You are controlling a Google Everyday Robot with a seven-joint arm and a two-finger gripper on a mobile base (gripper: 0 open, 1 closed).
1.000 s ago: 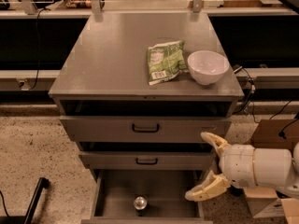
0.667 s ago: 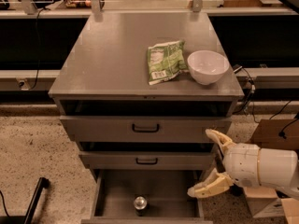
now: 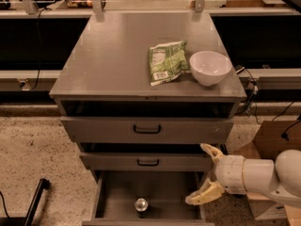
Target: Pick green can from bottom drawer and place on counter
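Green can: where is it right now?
The can stands in the open bottom drawer, near the front middle, low in the camera view. The pincer hovers open just to its right, at the drawer's right side.

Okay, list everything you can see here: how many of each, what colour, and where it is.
counter: one, grey, top of the cabinet
upper drawers: two, grey with black handles, below the counter
bottom drawer: one, grey, pulled open at the cabinet's foot
can: one, dark green with a silver top, standing in the bottom drawer near its front
bowl: one, white, right side of the counter
snack bag: one, green, lying on the counter just left of the bowl
cardboard box: one, brown, on the floor right of the cabinet
arm: one, white, entering from the right
gripper: one, cream fingers open and empty, at the bottom drawer's right edge
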